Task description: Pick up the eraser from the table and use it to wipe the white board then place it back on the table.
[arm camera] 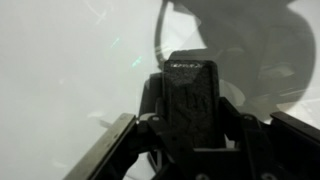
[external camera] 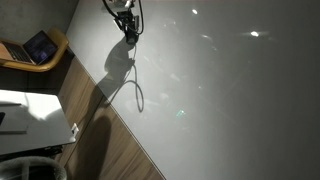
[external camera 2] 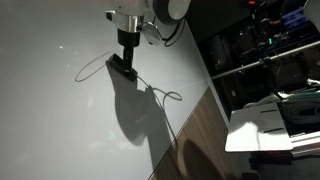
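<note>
Filling most of both exterior views is the large glossy grey-white white board [external camera 2: 70,120], marked with faint thin looping cable shadows [external camera 2: 95,66] and spots of reflected light. A brown wood-grain strip [external camera: 100,125] runs along its edge, and beyond that lies the flat white table [external camera: 25,112], well apart from the work. The black two-fingered robot gripper [external camera 2: 126,56] reaches to the board on a white arm and is clamped shut on the eraser [external camera 2: 125,68], a small dark grey-black oblong block. In the wrist view the eraser [arm camera: 190,90] sits squarely between the jaws, its narrow sides pinched, most likely so that its wiping face stays free and exposed to the board. Its long axis runs crosswise to the fingers, and its long flat face points at the board surface. In an exterior view that face meets its own dark shadow [external camera 2: 140,110], so it seems to touch or nearly touch the board beside the cable's looped shadow; true contact cannot be confirmed. Judging by this, wiping is under way.
</note>
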Action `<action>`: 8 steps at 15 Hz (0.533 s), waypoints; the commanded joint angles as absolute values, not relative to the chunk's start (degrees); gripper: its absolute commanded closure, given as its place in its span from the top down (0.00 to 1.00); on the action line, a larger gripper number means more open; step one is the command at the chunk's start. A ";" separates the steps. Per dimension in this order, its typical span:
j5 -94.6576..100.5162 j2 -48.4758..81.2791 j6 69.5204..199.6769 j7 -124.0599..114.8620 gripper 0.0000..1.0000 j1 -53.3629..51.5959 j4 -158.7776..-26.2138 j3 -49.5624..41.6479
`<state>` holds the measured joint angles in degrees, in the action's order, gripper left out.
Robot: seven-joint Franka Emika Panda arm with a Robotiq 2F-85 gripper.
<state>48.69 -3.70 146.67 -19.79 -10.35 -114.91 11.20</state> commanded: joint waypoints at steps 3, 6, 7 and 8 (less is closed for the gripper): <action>51.77 6.80 143.14 -19.64 0.29 -13.65 -102.89 15.00; 52.70 11.84 141.17 -19.63 0.29 -17.16 -97.90 16.18; 53.02 13.62 140.51 -19.55 0.29 -18.54 -96.04 16.36; 53.31 15.30 139.91 -19.25 0.29 -19.87 -94.17 16.33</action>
